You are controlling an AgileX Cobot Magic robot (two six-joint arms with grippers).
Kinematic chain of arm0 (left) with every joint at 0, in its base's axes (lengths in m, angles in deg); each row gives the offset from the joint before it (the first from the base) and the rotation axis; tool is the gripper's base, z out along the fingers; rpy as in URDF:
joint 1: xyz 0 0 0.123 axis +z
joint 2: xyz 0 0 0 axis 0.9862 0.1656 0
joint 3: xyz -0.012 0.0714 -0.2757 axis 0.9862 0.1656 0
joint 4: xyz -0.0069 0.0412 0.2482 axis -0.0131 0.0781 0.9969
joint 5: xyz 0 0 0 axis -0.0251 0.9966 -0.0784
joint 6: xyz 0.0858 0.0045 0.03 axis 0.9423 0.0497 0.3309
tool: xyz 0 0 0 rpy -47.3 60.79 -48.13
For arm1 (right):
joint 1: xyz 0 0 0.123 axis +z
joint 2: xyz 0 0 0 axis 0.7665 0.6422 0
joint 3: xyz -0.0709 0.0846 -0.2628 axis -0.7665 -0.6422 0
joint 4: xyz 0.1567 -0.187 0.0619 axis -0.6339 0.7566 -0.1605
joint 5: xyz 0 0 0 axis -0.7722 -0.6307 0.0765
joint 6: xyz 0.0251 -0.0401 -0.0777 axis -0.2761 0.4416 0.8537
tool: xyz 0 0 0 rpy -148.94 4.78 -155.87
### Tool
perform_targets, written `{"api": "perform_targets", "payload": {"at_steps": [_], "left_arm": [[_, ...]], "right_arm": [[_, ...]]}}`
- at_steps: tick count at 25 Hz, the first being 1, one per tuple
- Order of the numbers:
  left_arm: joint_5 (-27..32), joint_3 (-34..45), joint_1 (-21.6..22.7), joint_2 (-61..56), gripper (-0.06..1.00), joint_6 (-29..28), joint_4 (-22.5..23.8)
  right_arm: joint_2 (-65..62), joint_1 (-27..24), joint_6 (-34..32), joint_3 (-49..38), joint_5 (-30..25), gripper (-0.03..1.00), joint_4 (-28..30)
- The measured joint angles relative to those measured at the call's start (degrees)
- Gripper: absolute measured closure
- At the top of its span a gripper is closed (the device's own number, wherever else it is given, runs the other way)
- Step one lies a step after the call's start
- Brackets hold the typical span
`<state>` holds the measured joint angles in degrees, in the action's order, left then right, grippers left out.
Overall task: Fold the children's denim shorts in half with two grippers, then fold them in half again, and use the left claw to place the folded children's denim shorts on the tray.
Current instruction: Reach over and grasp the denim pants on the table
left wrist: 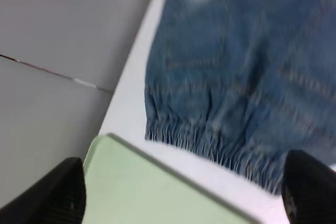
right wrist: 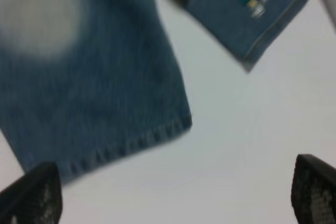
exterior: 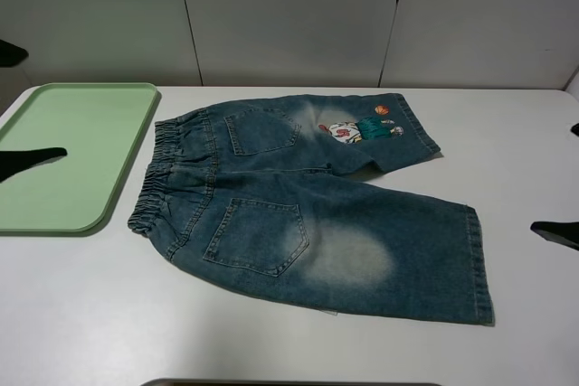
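Observation:
The children's denim shorts (exterior: pixel 308 205) lie flat and unfolded on the white table, back pockets up. The waistband (exterior: pixel 167 174) is at the left and the legs point right. The cartoon patch (exterior: pixel 362 127) is on the far leg. The pale green tray (exterior: pixel 90 133) lies left of the shorts, close to the waistband. My left gripper (exterior: pixel 41 104) is open and empty above the tray. Its wrist view shows the waistband (left wrist: pixel 210 140) and the tray's corner (left wrist: pixel 147 192). My right gripper (exterior: pixel 554 178) is open and empty at the right edge, just past the leg hems (right wrist: pixel 131 140).
The white table (exterior: pixel 525 314) runs bare around the shorts to the right and the front. Grey wall panels (exterior: pixel 289 15) stand behind its far edge. A dark strip (exterior: pixel 271 383) shows at the table's front edge.

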<state>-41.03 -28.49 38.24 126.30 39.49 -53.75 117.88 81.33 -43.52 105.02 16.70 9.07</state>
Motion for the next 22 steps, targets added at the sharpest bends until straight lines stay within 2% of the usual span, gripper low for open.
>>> {"api": "perform_targets", "payload": {"at_steps": [4, 7, 12, 17, 22], "left_arm": [[-0.48, 0.0, 0.0, 8.2, 0.19, 0.13, 4.29], [-0.72, 0.0, 0.0, 14.0, 0.19, 0.13, 5.47], [-1.41, 0.0, 0.0, 22.95, 0.19, 0.13, 5.79], [-2.21, 0.0, 0.0, 30.18, 0.19, 0.08, 5.92], [-3.12, 0.0, 0.0, 34.6, 0.19, -0.3, 6.04]], "right_arm": [[5.29, 2.74, -1.17, -2.71, 1.06, 0.31, 6.08], [6.82, 3.7, -1.39, -6.35, 4.49, 0.31, 8.33], [6.82, 3.7, -0.57, -13.88, 10.7, 0.31, 9.38], [6.82, 3.7, 2.08, -18.32, 12.34, 0.31, 10.19], [6.82, 3.7, 2.34, -18.84, 14.11, 0.31, 10.08]]}}
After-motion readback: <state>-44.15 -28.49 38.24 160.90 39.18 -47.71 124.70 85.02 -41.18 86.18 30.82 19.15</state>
